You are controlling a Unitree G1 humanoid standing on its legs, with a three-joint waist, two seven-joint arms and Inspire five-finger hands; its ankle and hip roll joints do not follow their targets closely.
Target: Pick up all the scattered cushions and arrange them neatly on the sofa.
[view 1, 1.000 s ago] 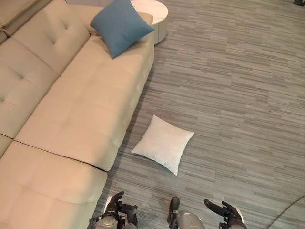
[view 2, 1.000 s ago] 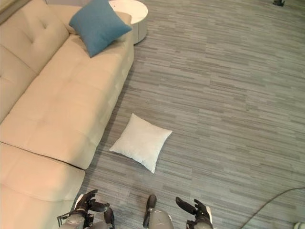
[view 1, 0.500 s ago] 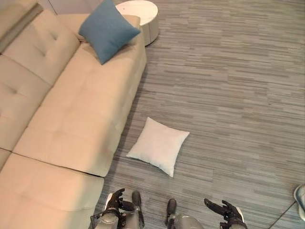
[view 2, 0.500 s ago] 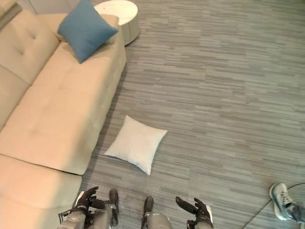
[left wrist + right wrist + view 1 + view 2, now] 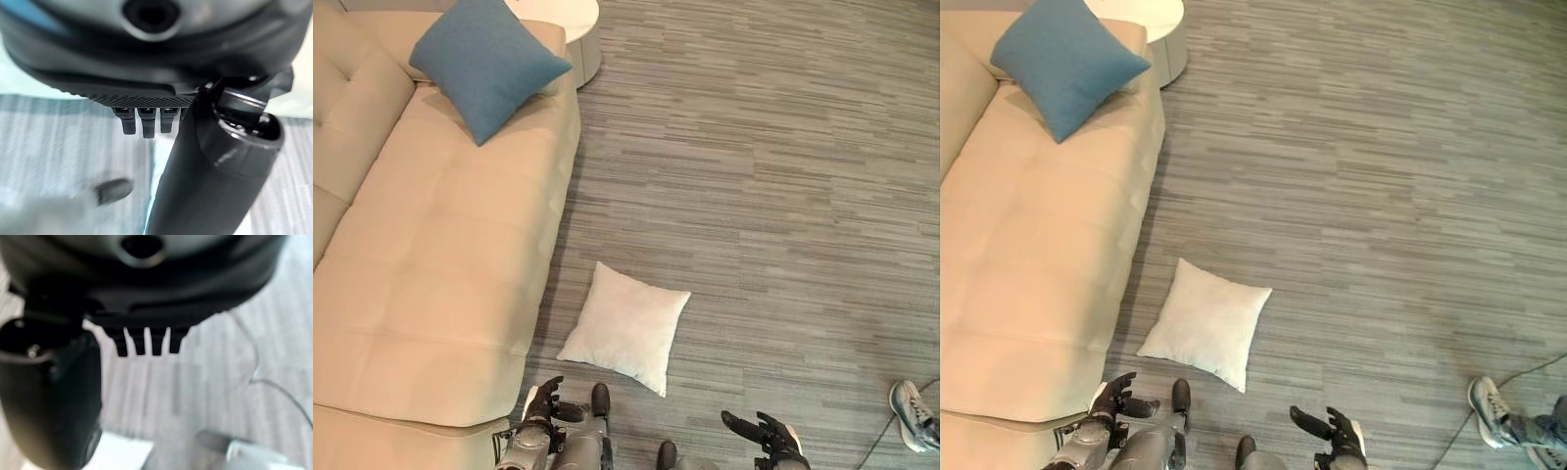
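A white cushion [image 5: 626, 326] lies flat on the grey floor beside the beige sofa [image 5: 431, 264], just ahead of me. A blue cushion [image 5: 485, 63] leans on the sofa's far end. My left hand [image 5: 542, 406] hangs low near the sofa's front corner, fingers relaxed and holding nothing. Low on the other side, my right hand [image 5: 763, 432] is spread open over bare floor. Both hands are apart from the white cushion, which lies between and beyond them.
A round white side table [image 5: 566, 20] stands past the sofa's far end. A person's shoe [image 5: 913, 416] shows at the lower right. Striped grey floor [image 5: 764, 176] stretches wide to the right of the sofa.
The whole picture has shifted as the camera moved: sofa and cushions sit further left and lower. A person's shoe has come into view at the lower right. Both hands stay low and open.
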